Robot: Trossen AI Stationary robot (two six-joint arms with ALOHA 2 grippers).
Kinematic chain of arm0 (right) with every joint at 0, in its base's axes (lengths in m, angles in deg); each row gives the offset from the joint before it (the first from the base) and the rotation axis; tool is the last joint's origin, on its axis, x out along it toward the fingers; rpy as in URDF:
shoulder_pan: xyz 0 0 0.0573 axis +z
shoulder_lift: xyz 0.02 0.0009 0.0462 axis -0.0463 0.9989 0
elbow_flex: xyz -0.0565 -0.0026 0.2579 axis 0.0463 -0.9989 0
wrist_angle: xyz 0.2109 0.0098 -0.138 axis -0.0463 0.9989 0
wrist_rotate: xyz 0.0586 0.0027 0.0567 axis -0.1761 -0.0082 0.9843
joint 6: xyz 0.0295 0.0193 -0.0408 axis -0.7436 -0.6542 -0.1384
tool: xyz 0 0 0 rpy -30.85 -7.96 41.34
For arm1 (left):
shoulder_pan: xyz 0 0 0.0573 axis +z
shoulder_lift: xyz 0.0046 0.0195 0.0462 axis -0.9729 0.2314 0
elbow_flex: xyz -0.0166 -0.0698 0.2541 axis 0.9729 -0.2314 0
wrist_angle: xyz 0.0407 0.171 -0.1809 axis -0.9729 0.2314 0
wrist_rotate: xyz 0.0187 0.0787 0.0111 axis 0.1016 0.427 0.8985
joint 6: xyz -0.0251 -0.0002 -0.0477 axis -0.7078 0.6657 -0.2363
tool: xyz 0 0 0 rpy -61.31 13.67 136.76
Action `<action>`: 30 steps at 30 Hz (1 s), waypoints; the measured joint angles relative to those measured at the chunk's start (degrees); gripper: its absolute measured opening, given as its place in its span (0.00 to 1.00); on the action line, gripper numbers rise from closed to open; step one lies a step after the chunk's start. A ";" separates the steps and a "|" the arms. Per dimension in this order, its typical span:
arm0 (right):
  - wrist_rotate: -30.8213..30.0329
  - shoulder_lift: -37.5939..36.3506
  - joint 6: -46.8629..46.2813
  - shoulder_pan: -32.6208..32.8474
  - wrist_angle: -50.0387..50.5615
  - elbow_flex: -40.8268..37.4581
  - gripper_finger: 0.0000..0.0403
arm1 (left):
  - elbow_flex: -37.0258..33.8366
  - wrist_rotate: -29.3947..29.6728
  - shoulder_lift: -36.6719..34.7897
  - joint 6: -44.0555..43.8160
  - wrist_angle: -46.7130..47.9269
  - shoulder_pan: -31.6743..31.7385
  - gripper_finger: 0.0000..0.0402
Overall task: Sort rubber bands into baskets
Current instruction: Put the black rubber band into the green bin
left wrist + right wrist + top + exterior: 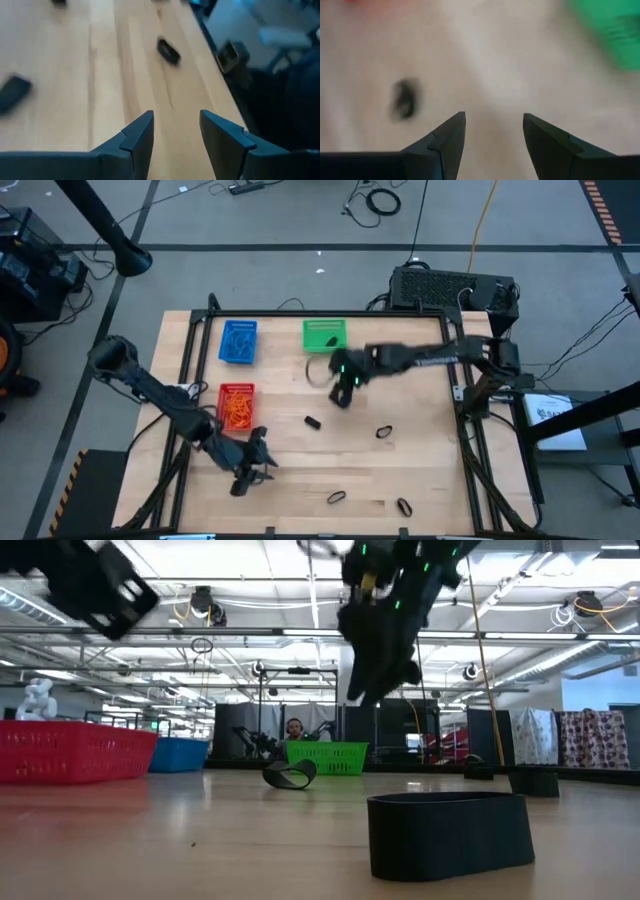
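**Right gripper empty above the table's middle**

Right gripper [344, 393] hangs with fingers spread, grasping nothing, just below the green basket [324, 335]. Nearest black rubber band [312, 422] lies loose on the wood beyond it. Best approach, I judge: descend straight, straddle 1 side of the loop. Left gripper [258, 463] moves, also spread.

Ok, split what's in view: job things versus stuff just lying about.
Job:
blue basket
green basket
red basket
black bands
left gripper
right gripper

Lying about:
black box
floor cables
papers
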 joint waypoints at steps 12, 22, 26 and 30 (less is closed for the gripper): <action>-22.13 0.82 -7.07 30.78 -1.99 -0.11 0.48 | 14.17 -0.29 4.26 -23.41 37.55 -13.11 0.41; -38.61 5.77 -6.20 40.22 -7.20 -2.12 0.48 | 14.08 0.91 14.32 -15.59 37.59 -16.26 0.41; -37.36 5.89 -5.46 39.59 -7.45 -2.14 0.48 | 14.06 1.05 16.71 -12.39 37.54 -15.73 0.41; -37.13 5.91 -5.77 38.95 -8.04 -2.14 0.48 | 14.06 1.26 17.59 -11.01 37.32 -15.10 0.41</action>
